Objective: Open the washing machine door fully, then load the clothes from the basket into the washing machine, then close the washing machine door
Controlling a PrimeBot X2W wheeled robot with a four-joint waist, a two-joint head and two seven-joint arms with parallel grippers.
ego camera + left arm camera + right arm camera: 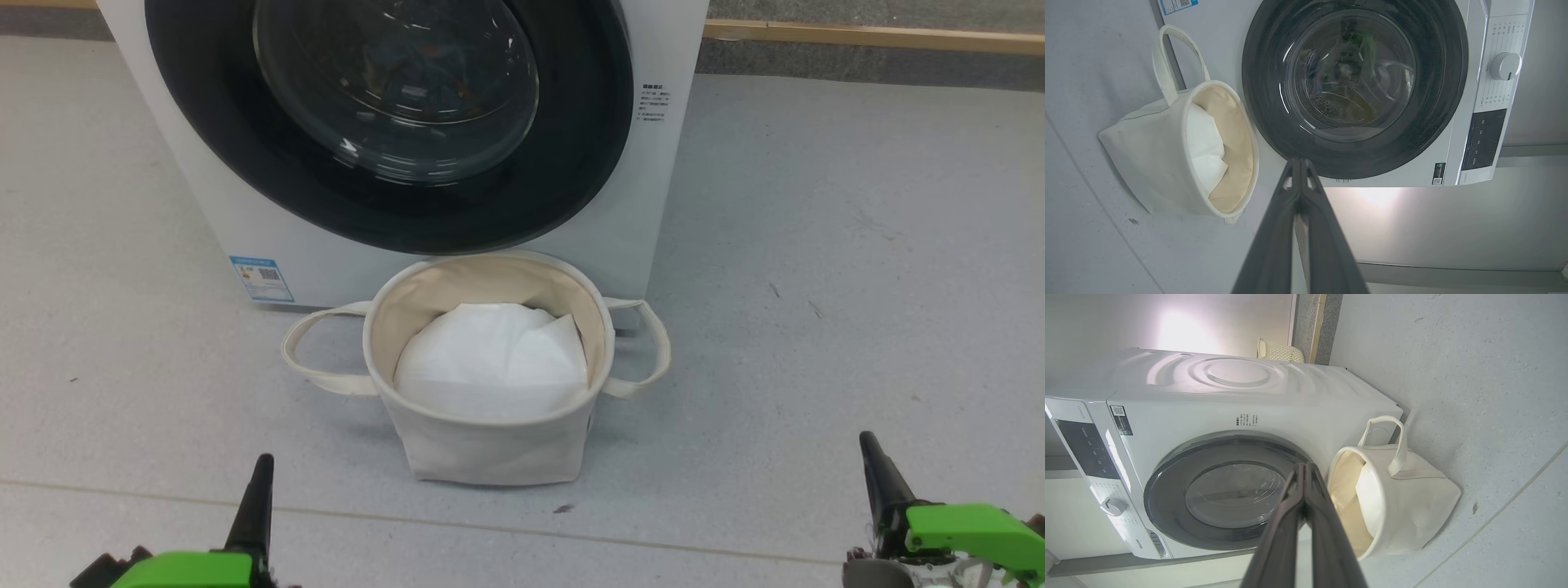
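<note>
Head view: door (pixel 571 163) at 12 o'clock closed, basket (pixel 490 449) holds just padding (pixel 490 359); left gripper (pixel 261 465) and right gripper (pixel 869 445) pinched, empty. Probably done.

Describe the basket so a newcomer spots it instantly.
Find the big white washing machine with the round black door. On the floor in front of it stands the basket: a small cream canvas tub with two looped side handles, white padding inside.
</note>
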